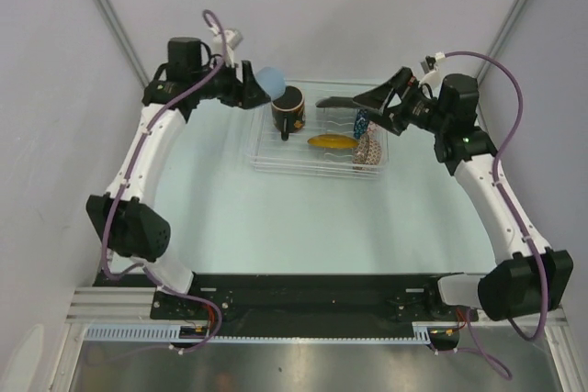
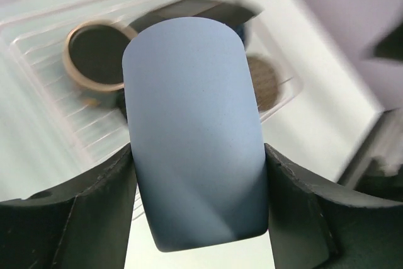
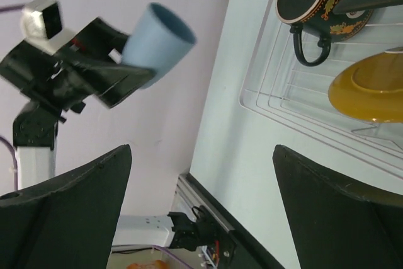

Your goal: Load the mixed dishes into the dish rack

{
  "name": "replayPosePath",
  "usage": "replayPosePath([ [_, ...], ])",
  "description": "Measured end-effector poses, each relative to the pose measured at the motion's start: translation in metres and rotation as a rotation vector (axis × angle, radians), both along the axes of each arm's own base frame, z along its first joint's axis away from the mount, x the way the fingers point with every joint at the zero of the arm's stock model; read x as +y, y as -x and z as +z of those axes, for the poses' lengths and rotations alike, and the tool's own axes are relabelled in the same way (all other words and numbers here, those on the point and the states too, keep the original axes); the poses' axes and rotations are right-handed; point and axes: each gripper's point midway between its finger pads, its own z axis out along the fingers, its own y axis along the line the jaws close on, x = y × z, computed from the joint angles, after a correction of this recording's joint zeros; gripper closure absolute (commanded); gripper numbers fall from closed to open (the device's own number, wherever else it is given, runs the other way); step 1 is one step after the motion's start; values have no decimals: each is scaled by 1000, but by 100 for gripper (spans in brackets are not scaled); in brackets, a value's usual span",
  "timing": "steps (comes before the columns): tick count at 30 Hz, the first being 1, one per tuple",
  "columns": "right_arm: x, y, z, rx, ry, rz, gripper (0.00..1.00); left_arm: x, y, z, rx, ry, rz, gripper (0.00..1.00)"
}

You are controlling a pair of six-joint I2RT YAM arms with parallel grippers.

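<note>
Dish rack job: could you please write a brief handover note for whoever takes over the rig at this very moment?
Left gripper: shut on the light blue cup, held in the air by the dish rack's far left corner.
Right gripper: open, empty, at the rack's far right.
In the rack: dark mug, yellow plate, black square plate, blue mosaic bowl, patterned bowl.
Done: five dishes loaded.
Left: set the light blue cup in the rack.
</note>
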Motion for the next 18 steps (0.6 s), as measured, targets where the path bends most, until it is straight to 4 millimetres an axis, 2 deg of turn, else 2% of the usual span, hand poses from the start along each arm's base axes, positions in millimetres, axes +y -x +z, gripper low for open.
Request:
replayPosePath([
  [2,-5,14,7,-41,40,-4,0,0,-10,-28,19,-136,23,100],
  [4,-7,19,8,-52,60,-5,0,1,-17,-59,56,-266,20,100],
  [5,-9,21,6,-54,76,-7,0,3,-18,-75,81,-326,7,100],
  [8,-13,25,-3,-37,122,-19,0,12,-24,-104,142,-474,-35,100],
  [10,-16,26,-11,-22,148,-26,0,20,-35,-109,137,-548,-46,100],
  [13,-19,29,-17,-12,173,-33,0,30,-43,-104,96,-647,-68,100],
  [16,-22,35,-22,-9,186,-36,0,35,-37,-101,58,-743,-108,100],
  [18,-22,39,-25,-6,188,-37,0,30,-28,-106,46,-805,-164,100],
])
